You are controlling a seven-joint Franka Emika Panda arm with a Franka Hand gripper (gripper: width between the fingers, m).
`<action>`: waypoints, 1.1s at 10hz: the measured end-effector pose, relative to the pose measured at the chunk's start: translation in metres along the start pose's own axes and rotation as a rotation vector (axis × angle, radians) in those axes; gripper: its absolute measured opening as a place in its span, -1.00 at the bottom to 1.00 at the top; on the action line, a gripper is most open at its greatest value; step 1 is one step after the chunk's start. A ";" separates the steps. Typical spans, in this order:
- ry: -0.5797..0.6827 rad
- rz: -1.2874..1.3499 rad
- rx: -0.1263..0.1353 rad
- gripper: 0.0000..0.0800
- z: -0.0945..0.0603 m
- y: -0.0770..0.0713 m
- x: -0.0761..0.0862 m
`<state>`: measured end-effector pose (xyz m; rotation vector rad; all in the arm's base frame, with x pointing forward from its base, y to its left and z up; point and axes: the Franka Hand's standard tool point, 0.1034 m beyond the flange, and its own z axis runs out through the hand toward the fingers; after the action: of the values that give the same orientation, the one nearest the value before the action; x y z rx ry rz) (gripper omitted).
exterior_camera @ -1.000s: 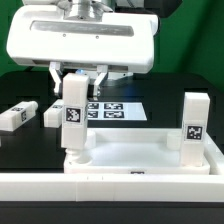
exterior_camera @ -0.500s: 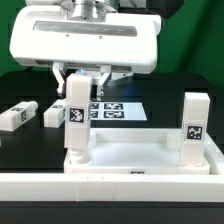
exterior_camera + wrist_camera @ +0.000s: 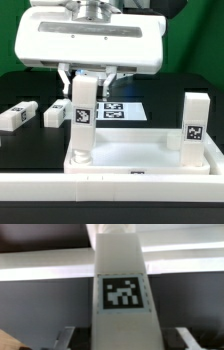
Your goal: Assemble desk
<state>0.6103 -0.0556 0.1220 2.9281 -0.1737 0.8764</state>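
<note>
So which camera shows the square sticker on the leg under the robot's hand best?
The wrist view: the sticker sits big in the middle of the leg. The exterior view shows it small and tilted, below the hand.

Crowded at both ends of the tray, open through the middle.

My claw [image 3: 86, 76] is closed on an upright leg [image 3: 80, 120] at the tray's [image 3: 135, 150] corner on the exterior view's left, so that corner is taken. A second leg [image 3: 195, 120] stands upright at the far end. Between them the tray floor is bare, with open air above it. Beyond the tray on the exterior view's left, one loose leg [image 3: 12, 117] and another [image 3: 55, 113] lie on the table. The marker board [image 3: 118, 110] lies flat behind the tray.
</note>
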 end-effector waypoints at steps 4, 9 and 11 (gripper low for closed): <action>-0.008 -0.009 -0.001 -0.27 0.004 -0.002 -0.006; -0.012 -0.009 0.000 -0.27 0.005 -0.002 -0.007; -0.012 -0.009 0.000 -0.27 0.005 -0.002 -0.007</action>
<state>0.6076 -0.0535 0.1143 2.9320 -0.1610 0.8582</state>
